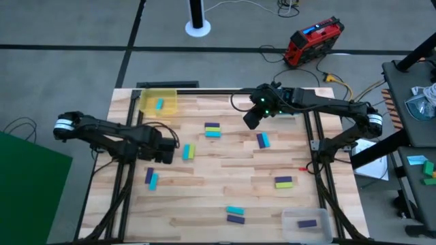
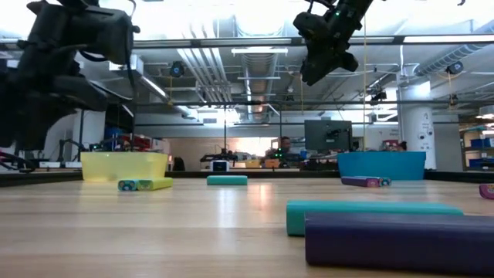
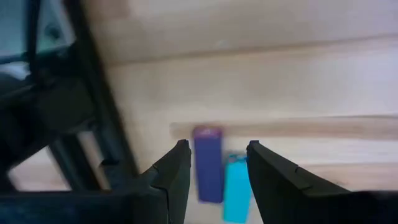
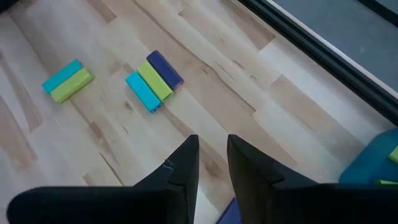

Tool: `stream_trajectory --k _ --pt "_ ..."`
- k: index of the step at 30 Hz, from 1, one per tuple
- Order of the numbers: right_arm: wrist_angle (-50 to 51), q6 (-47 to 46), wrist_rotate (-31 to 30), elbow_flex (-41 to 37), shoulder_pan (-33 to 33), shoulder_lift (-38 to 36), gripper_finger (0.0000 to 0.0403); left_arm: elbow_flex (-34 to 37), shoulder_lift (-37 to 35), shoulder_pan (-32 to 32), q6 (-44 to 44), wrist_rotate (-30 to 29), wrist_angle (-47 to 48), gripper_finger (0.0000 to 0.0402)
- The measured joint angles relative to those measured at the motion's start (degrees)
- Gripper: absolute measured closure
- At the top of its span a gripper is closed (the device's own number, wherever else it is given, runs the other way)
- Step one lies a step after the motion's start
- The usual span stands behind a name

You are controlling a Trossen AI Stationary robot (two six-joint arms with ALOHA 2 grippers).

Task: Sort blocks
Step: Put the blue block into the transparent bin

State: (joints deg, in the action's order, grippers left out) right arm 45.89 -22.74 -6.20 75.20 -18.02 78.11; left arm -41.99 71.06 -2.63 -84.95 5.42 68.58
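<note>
Left gripper point(image 3: 217, 163) fingers wide over purple block point(image 3: 208, 163) — you lower, close; right gripper point(image 4: 212, 163) narrow, empty, waiting.

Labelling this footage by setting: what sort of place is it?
Probably a robotics lab or workshop: exposed ceiling ducts, computer monitor on distant benches, and a red power unit cabled on the grey floor.

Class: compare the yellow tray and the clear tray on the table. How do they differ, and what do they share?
The yellow tray sits at the table's far left corner; the clear tray at the near right corner. The yellow tray holds a cyan block; the clear tray a purple block. Both hold one block.
</note>
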Motion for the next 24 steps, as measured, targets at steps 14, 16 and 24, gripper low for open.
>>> stream_trajectory --k 14,16,24 --pt "0.04 0.02 0.04 0.00 0.00 0.00 0.0313 0.80 8.96 -0.37 -0.61 2.66 -0.66 0.0266" --pt "0.04 0.02 0.05 0.00 0.00 0.00 0.0312 0.50 9.49 -0.44 -0.54 2.70 -1.07 0.0266" --pt "0.04 0.46 0.09 0.00 0.00 0.00 0.0323 1.26 9.70 -0.42 -0.64 3.12 -2.44 0.0266"
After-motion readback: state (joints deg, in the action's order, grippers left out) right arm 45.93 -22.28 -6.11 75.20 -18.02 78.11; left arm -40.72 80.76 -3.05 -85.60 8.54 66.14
